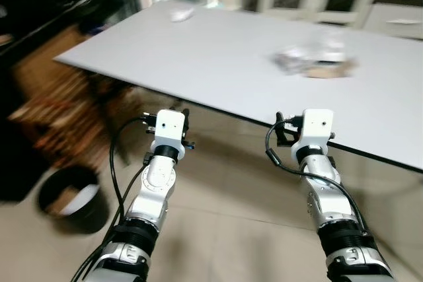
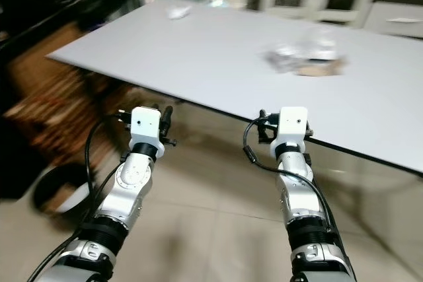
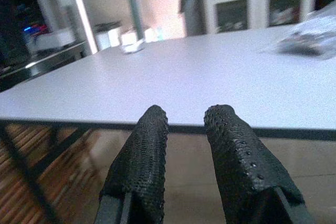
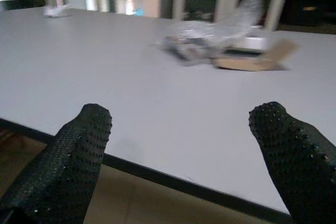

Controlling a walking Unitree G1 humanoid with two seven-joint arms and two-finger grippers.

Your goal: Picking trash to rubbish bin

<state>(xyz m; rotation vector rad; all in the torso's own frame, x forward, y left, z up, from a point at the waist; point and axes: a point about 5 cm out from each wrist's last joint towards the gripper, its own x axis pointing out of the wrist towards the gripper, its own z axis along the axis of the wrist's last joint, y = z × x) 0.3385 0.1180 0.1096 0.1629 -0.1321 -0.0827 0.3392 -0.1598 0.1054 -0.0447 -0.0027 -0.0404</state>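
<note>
Our right gripper (image 4: 181, 129) hangs spread wide and empty at the table (image 1: 218, 64) edge; our left gripper (image 3: 186, 124), narrowly parted, holds nothing. Crumpled plastic trash (image 1: 310, 57) lies on the tabletop; the bin (image 1: 73, 199) stands on the floor.

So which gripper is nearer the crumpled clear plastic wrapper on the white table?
Right. The right gripper is at the table edge facing the crumpled clear plastic wrapper; the left gripper is further along the edge.

a wide white table (image 1: 218, 64) with a dark edge stands on a beige tiled floor (image 1: 225, 229). white cabinets with dark glass doors (image 3: 257, 6) line the far wall; dark shelving (image 1: 59, 11) stands left.
</note>
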